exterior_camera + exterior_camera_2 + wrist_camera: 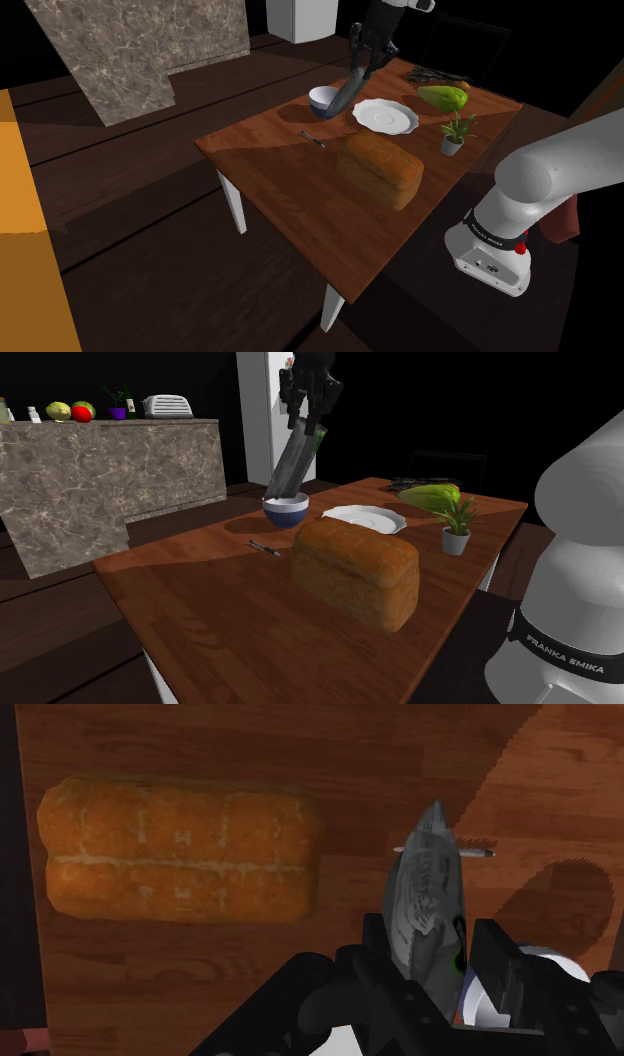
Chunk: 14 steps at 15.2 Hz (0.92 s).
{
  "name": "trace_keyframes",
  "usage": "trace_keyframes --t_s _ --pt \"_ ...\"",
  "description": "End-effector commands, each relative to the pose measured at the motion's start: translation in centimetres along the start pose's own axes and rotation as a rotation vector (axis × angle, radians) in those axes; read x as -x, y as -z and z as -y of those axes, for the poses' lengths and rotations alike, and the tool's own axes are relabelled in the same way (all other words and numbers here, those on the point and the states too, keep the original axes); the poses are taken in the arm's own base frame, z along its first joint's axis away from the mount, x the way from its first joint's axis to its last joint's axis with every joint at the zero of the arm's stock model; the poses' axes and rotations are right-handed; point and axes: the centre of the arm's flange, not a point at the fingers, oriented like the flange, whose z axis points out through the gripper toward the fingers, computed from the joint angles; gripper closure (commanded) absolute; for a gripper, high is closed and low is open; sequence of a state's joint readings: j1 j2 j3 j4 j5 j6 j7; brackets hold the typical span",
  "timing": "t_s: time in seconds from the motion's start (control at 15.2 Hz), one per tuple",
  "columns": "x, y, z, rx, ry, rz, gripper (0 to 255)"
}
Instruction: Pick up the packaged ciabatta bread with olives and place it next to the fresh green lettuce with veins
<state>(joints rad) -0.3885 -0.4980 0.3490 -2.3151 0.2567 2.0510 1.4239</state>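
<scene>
My black gripper point(367, 58) point(306, 414) hangs high over the far part of the wooden table point(270, 180), shut on the top of a flat grey package of ciabatta point(347, 93) point(291, 464). The package dangles tilted, its lower end just above a white-and-blue bowl point(322, 97) point(286, 509). In the wrist view the package point(424, 889) sticks out from between the fingers point(495, 959). The green veined lettuce point(443, 97) point(430, 497) lies near the table's far corner, past a white plate point(385, 116) point(365, 517).
A big brown bread loaf point(380, 168) point(355, 572) point(180, 849) lies mid-table. A small potted plant point(455, 135) point(457, 527) stands near the lettuce. A thin pen-like object point(313, 139) point(265, 547) lies near the bowl. A dark bundle point(435, 73) sits behind the lettuce.
</scene>
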Motion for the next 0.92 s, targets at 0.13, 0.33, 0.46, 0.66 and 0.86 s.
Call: trace_keyframes --t_s 0.13,0.33,0.46,0.66,0.86 --pt "0.0 2.1 0.5 -0.001 0.0 0.0 255" --pt "0.1 3.6 0.9 -0.001 0.0 0.0 255" --pt "0.2 4.6 1.1 -0.001 0.0 0.0 255" --pt "0.3 6.2 1.4 -0.001 0.0 0.0 255" --pt "0.3 7.4 1.7 -0.001 0.0 0.0 255"
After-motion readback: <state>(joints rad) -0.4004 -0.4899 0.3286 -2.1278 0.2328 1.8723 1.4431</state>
